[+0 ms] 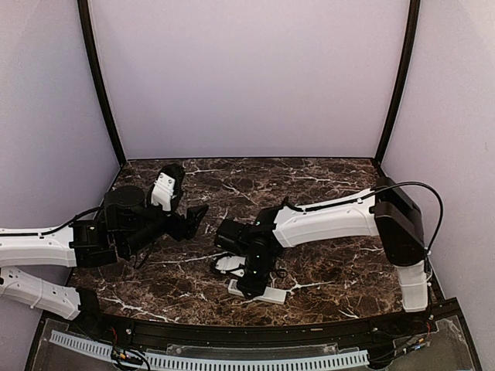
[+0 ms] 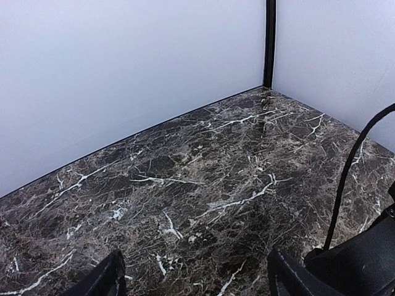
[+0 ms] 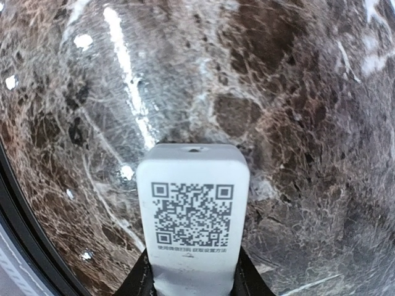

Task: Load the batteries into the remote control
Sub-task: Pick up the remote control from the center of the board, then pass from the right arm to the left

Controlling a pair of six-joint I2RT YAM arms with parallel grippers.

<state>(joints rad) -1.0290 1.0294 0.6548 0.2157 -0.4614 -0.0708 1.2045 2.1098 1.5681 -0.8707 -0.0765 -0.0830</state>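
White remote control [image 3: 192, 179], seemingly back-up with a QR label [image 3: 192, 213], sits clamped by the right gripper [image 3: 194, 266]; left gripper [image 2: 196, 264] gapes wide at left.

Dark marble tabletop [image 1: 325, 178], pale lilac walls [image 1: 247, 77]

Remote control [image 3: 192, 209], right wrist view: lower end cut by picture's bottom edge. Only QR-label side shows. Small print under code too fine to read. My right fingers [image 3: 137, 282]: slivers either side of it, rest below frame. Top view: my right gripper [image 1: 251, 291] covers middle of remote, both ends stick out. Small white piece [image 1: 228, 263] just far-left of it, half under my wrist; cannot tell what. My left fingers [image 2: 103, 279]: tips only, cut by bottom edge. Marble table [image 3: 296, 92] blurred toward right wrist view's rim.
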